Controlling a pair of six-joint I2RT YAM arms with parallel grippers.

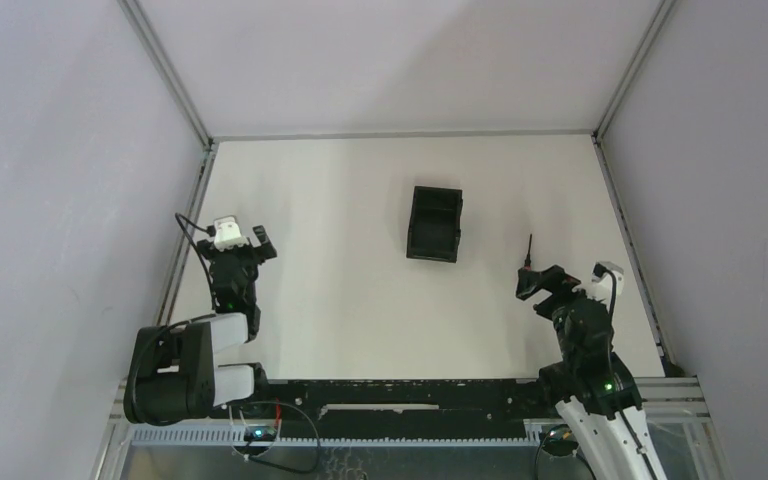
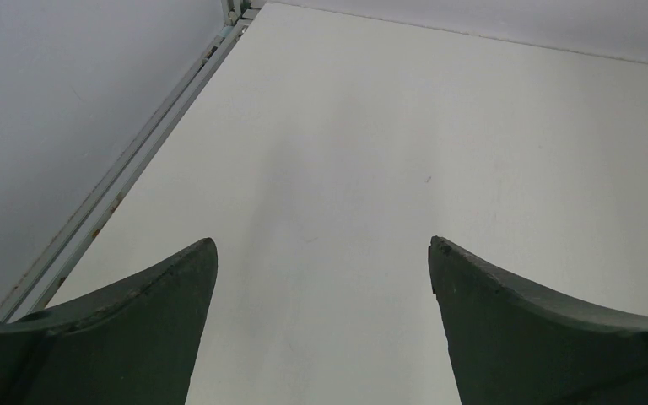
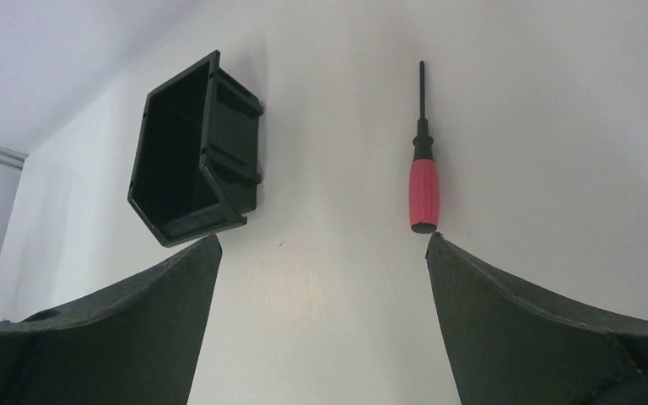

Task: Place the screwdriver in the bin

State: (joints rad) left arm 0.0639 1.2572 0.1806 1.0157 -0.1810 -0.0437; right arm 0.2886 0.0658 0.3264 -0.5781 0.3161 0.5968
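- White table [image 1: 340,310] carried the bin [image 1: 434,222].
- Screwdriver [image 3: 423,181] lay right of it, just beyond my wide-spread right gripper [image 3: 322,245].
- Left gripper [image 2: 322,245] gaped too.
- Light, stiff, I judged; red handle offered the hold.

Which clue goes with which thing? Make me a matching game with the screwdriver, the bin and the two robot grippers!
Things:
1. screwdriver
2. bin
3. left gripper
4. right gripper

Clues:
A. black box with raised walls
B. open, far from the screwdriver
C. red handle, lying on the table
D. open, right next to the red handle

Pairs: 1-C, 2-A, 3-B, 4-D
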